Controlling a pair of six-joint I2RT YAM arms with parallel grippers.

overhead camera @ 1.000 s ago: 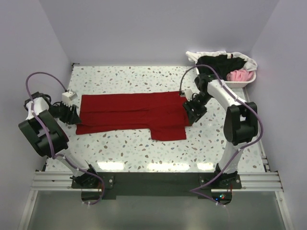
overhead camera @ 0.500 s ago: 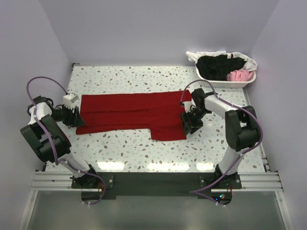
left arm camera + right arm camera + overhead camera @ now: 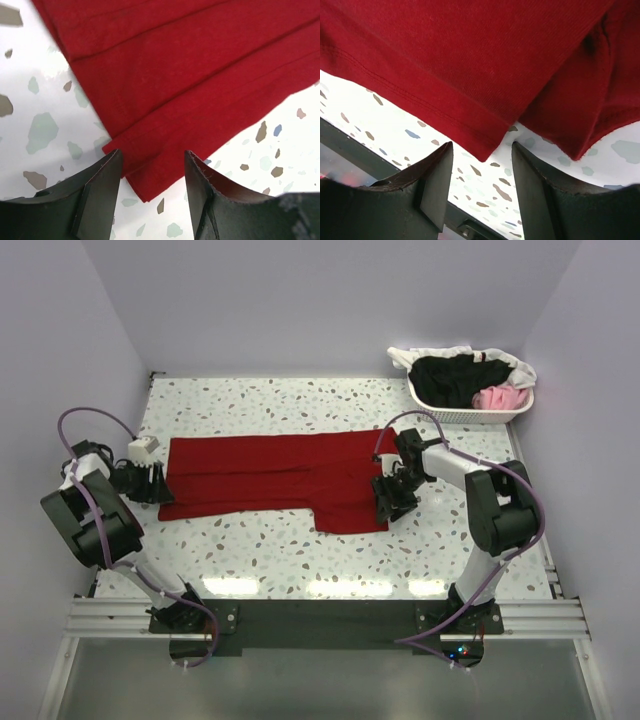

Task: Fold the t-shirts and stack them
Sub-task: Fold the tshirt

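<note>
Speckled table (image 3: 260, 550), lilac walls (image 3: 300, 300); red t-shirt (image 3: 270, 475) between released left hand (image 3: 159, 483) and right hand (image 3: 389, 498)

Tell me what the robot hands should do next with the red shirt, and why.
The left hand and right hand are open, each framing a corner of the flat red shirt and gripping nothing. So they should probably lower and pinch those corners before folding.
</note>
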